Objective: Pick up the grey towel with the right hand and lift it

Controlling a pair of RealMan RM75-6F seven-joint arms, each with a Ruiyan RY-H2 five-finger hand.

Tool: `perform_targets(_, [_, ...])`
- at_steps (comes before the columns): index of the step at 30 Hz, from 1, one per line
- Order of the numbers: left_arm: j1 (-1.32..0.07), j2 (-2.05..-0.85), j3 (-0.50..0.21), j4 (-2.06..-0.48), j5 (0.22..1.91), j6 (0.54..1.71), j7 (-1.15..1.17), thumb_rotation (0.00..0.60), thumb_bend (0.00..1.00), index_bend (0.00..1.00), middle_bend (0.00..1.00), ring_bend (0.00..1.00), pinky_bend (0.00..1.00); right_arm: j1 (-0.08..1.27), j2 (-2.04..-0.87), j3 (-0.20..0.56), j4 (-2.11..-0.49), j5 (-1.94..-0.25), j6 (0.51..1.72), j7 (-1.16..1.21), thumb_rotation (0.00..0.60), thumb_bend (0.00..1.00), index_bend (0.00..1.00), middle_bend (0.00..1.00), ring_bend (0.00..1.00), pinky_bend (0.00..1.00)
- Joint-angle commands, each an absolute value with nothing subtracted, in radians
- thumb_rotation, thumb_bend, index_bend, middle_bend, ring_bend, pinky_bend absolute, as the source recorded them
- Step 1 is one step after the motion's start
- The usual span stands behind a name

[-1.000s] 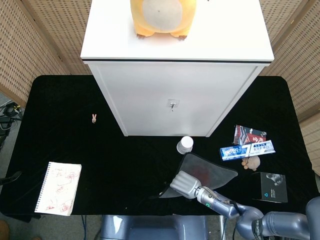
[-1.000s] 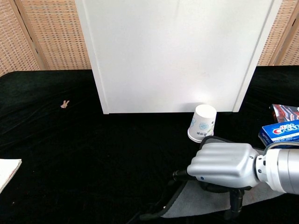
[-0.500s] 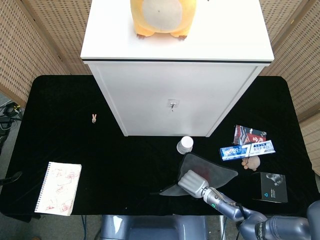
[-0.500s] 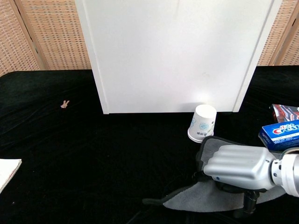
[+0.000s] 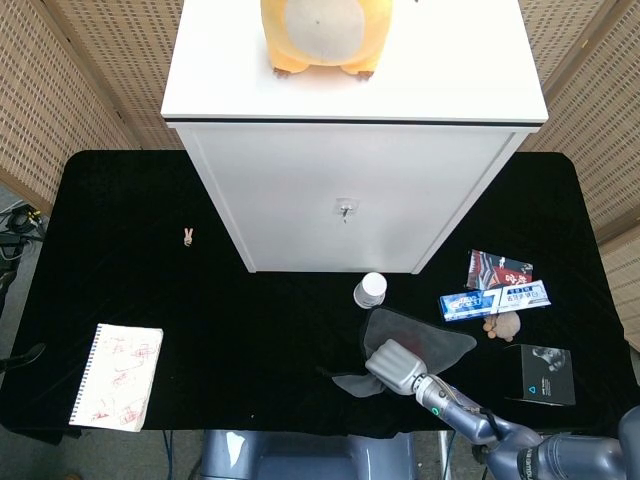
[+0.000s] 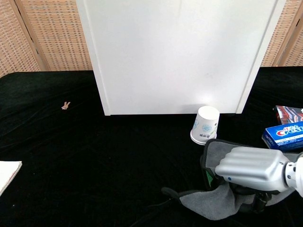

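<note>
Grey cloth towel (image 5: 415,340) (image 6: 208,201) lies on the black-covered bench (image 5: 250,330) (image 6: 94,161) near its front edge, right of centre, bunched up at the near left corner. Right hand (image 5: 398,366) (image 6: 253,169) sits on top of the towel's near part, knuckles up, fingers curled down into the cloth; in the chest view the fabric is gathered under the palm, so the hand grips the towel. Towel's far edge is flat on the bench. Left hand's dark fingertips just show at the head view's left edge.

Small black box with a printed picture (image 5: 540,375) sits near the front right of the bench, well right of the towel. Spiral notebook with red drawings (image 5: 117,377) (image 6: 7,174) lies at front left.

Further back: white paper cup (image 5: 370,290) (image 6: 205,124) standing on its end, just beyond the towel's far edge. Right of it, blue and white toothpaste box (image 5: 495,299) (image 6: 284,135), with a red patterned packet (image 5: 498,268) (image 6: 289,114) behind it and a small tan object (image 5: 503,325) just in front of it.

Small pale object (image 5: 188,236) (image 6: 66,105) lies alone at mid left.

White cabinet (image 5: 350,190) (image 6: 175,56) stands at the back centre, with an orange plush toy (image 5: 320,35) on top.
</note>
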State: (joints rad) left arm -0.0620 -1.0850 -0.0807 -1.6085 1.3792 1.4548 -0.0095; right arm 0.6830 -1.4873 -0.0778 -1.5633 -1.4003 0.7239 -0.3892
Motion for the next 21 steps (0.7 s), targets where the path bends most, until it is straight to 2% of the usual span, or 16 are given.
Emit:
perform_targets(1, [-0.062, -1.085, -0.080, -1.609, 1.381, 1.455, -0.010, 0.600, 0.00, 0.00, 0.00, 0.00, 0.00, 0.676, -1.481, -0.070, -1.572, -1.412, 0.747, -0.354, 0.600, 0.60, 0.69, 0.97, 0.99, 1.00])
perform_targets(11, [-0.059, -1.080, -0.076, -1.614, 1.391, 1.462, -0.020, 0.600, 0.00, 0.00, 0.00, 0.00, 0.00, 0.663, -1.408, -0.036, -1.661, -1.477, 0.841, -0.207, 0.600, 0.64, 0.75, 0.98, 1.00, 1.00])
perform_targets(21, [-0.056, -1.072, -0.071, -1.619, 1.406, 1.468, -0.038, 0.600, 0.00, 0.00, 0.00, 0.00, 0.00, 0.639, -1.275, 0.051, -1.812, -1.473, 0.952, 0.018, 0.600, 0.65, 0.76, 1.00, 1.00, 1.00])
